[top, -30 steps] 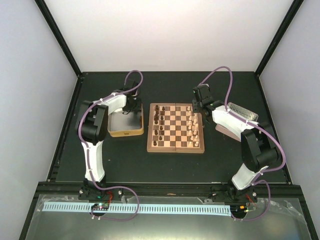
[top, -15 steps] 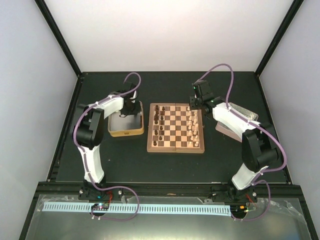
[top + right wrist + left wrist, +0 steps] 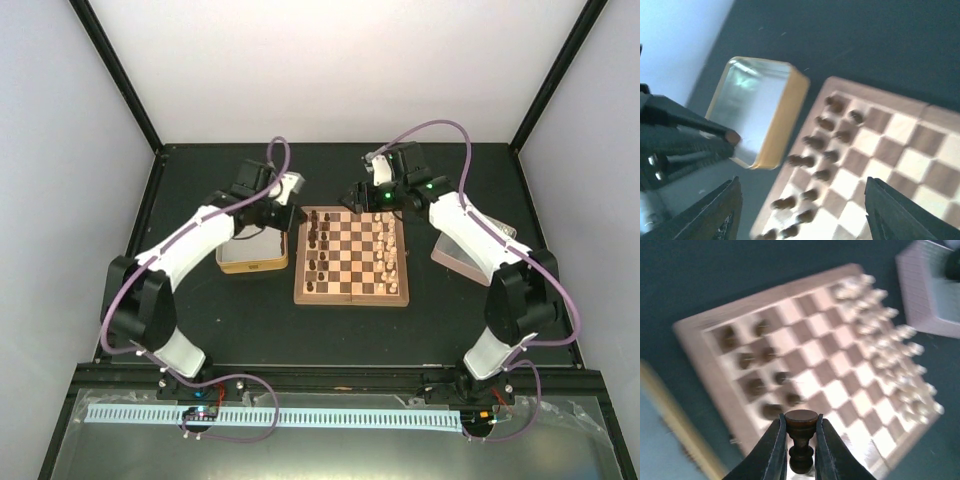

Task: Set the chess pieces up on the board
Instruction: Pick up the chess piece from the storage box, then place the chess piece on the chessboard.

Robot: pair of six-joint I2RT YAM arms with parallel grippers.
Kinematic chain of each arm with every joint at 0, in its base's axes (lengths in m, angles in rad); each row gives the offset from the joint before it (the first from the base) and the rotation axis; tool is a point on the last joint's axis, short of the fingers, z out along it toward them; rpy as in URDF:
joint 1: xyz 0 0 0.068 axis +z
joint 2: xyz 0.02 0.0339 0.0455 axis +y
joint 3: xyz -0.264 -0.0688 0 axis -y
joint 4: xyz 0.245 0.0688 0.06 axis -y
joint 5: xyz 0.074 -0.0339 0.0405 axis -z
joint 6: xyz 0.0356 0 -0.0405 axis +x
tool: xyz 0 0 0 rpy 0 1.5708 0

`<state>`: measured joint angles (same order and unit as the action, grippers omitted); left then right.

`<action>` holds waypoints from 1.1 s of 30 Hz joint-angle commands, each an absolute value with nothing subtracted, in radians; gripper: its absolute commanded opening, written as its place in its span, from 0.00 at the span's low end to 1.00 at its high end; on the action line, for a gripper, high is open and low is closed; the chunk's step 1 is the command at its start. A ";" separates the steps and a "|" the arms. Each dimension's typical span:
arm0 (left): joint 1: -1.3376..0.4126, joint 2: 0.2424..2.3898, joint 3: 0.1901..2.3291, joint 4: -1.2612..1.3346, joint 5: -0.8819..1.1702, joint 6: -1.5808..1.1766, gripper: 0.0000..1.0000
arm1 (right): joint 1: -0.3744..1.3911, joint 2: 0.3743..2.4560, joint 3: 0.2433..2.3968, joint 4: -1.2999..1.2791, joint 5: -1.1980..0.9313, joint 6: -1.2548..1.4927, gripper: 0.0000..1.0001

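My left gripper (image 3: 801,449) pinches dark piece (image 3: 801,424), hanging by board (image 3: 350,297) far-left corner, beside tin (image 3: 250,264). Right gripper (image 3: 800,212) spread wide near board's far edge. Dark men (image 3: 316,245) left columns, pale men (image 3: 388,250) right.

Board (image 3: 350,300) in checks of light tan and dark brown, with plain wooden border. On its left side dark brown chessmen (image 3: 316,245), on its right side pale cream chessmen (image 3: 388,248). Tin (image 3: 252,265) yellowish outside, silvery inside. Worktop (image 3: 250,325) black. Left pincer (image 3: 801,420) black, the held piece (image 3: 801,432) dark brown. Tray (image 3: 920,295) at upper right of left wrist view pale grey, finely dotted.
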<state>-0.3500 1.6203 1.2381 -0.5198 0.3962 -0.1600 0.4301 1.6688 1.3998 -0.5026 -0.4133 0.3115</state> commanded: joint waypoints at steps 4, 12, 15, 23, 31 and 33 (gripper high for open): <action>-0.590 1.428 1.090 -0.250 0.392 -0.016 0.02 | 0.425 1.526 1.240 -0.392 -0.760 0.566 0.69; -0.747 1.324 0.922 0.001 0.233 0.073 0.02 | 0.426 1.282 0.915 -0.229 -0.807 0.768 0.56; -0.790 1.310 0.892 0.037 0.219 0.146 0.01 | 0.425 1.234 0.878 -0.211 -0.843 0.775 0.54; -0.816 1.344 0.876 0.029 0.141 0.163 0.02 | 0.426 1.192 0.836 -0.312 -0.651 0.715 0.50; -0.849 1.546 0.975 -0.201 0.061 -0.051 0.11 | 0.425 1.064 0.748 -0.353 -0.331 0.709 0.50; -0.861 1.610 1.016 -0.246 0.036 -0.078 0.11 | 0.424 1.029 0.729 -0.357 -0.273 0.707 0.50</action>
<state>-0.8337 1.5162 0.9195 -0.1104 0.1093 0.0238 0.4301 1.0969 0.7555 -0.3420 -0.4595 0.7170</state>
